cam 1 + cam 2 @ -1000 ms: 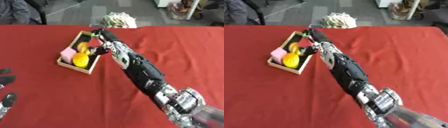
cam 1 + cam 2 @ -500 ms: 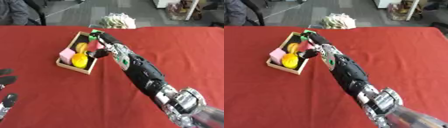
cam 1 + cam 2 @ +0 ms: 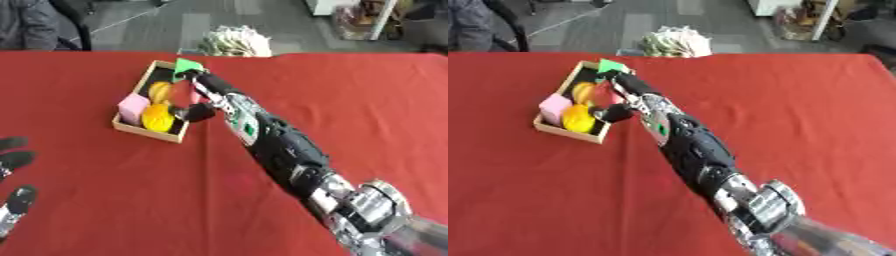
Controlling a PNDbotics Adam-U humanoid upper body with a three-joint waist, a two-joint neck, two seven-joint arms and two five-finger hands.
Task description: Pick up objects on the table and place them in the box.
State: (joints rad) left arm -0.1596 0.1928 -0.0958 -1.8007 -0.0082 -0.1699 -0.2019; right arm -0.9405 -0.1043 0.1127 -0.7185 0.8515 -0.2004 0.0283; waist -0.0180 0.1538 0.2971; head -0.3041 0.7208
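Observation:
A shallow wooden box stands on the red table at the upper left. It holds a pink block, an orange round fruit and a yellow piece. A green piece lies at the box's far corner. My right hand reaches over the box from the lower right. Its fingers are stretched out towards the green piece and its thumb is spread down by the near wall. My left hand hovers open at the lower left edge, fingers up.
A pale crumpled bundle lies at the table's far edge behind the box. My long right forearm crosses the middle of the red cloth diagonally. Grey floor and furniture lie beyond the table.
The right hand stays over the box with only a slight shift. The green piece remains at its fingertips.

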